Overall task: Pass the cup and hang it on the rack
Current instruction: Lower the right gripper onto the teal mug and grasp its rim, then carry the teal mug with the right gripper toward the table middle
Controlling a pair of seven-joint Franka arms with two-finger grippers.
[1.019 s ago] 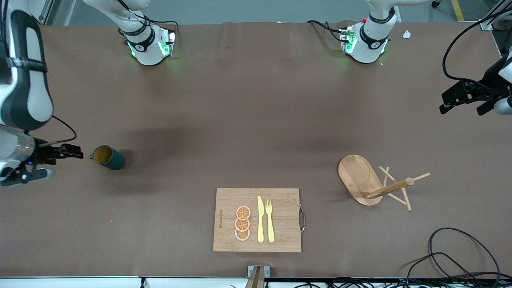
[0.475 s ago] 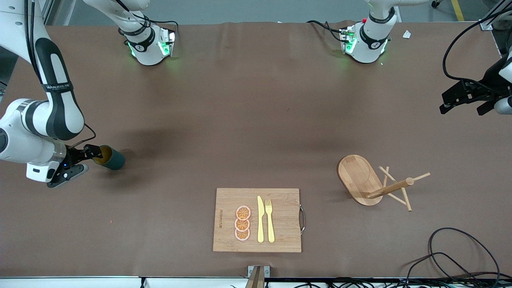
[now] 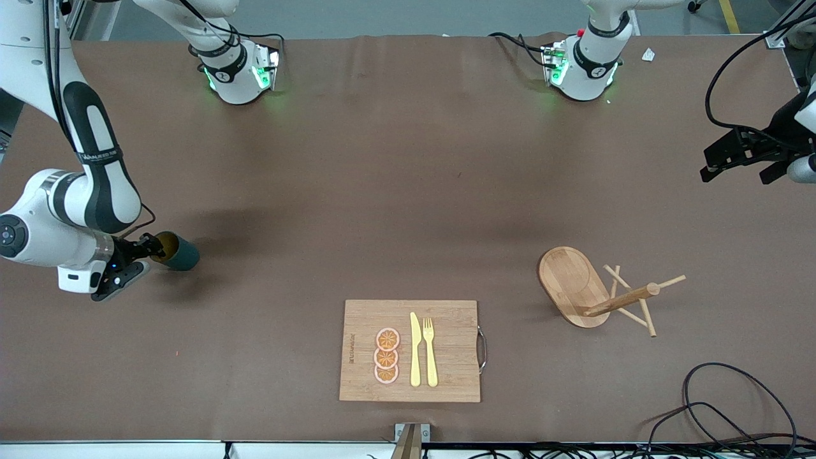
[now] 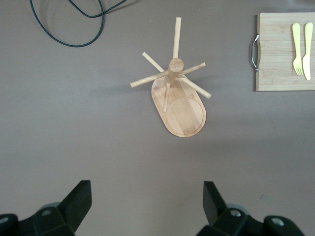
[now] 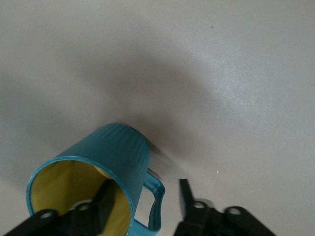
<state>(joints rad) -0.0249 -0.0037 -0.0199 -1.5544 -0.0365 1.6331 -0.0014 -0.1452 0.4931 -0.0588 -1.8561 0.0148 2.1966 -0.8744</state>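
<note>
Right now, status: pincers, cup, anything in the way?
Right pincer straddling the cup wall at the rim, one finger inside, not clamped. Left pincer open, waiting high over the rack. Rack upright, nothing blocking.

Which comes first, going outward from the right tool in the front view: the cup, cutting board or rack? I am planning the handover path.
1. The cup: at the right tool, one finger inside its rim.
2. The cutting board: mid-table, nearer the front camera.
3. The rack: toward the left arm's end.
</note>
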